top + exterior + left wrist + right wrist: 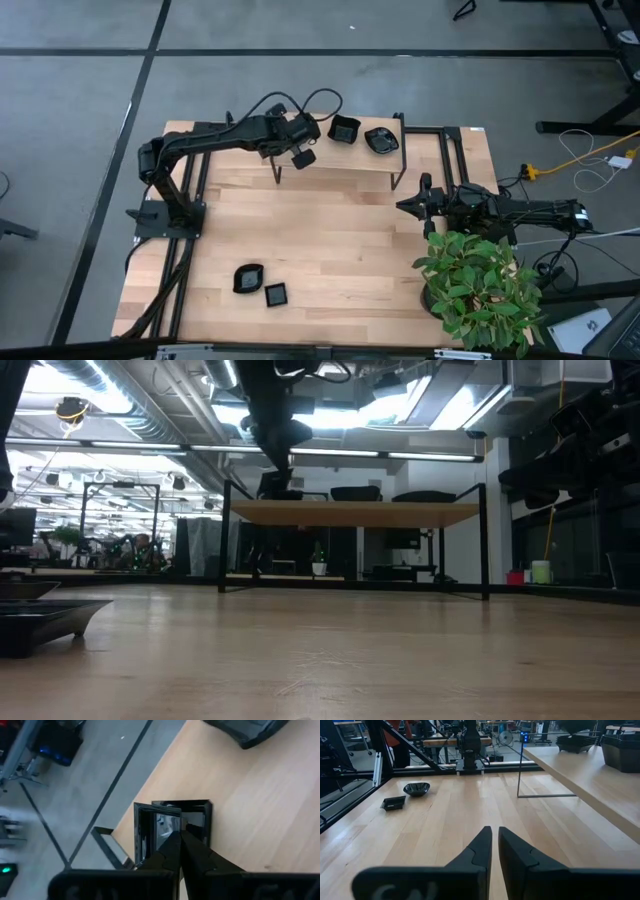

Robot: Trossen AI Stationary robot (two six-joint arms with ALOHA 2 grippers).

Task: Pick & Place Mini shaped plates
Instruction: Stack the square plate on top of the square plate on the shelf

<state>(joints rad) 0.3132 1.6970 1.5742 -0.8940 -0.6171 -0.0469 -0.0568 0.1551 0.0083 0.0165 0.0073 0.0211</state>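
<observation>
1. Left gripper (181,837) is up over the raised shelf (340,172) at the far edge of the table (330,240), jaws clenched on the rim of a square plate (172,827). The plate stands on edge between the fingers, its flat side running along them, tilted up off the shelf rather than lying flat.
2. On that shelf, just beside it toward the right: a square-ish plate (344,129) and a rounded plate (381,140), both close to the shelf's far edge.
3. Guessing the next move is a set-down. The open room is on the shelf's near edge; the right side is crowded.
4. 2 more plates wait near the table's front-left corner: a rounded one (248,278) and a small square one (275,294), nearly touching. The left arm is clearly nearer them.
5. Right gripper (412,205) sits at the right edge by the potted plant (475,285), fingers pinched nearly together, nothing in them.
</observation>
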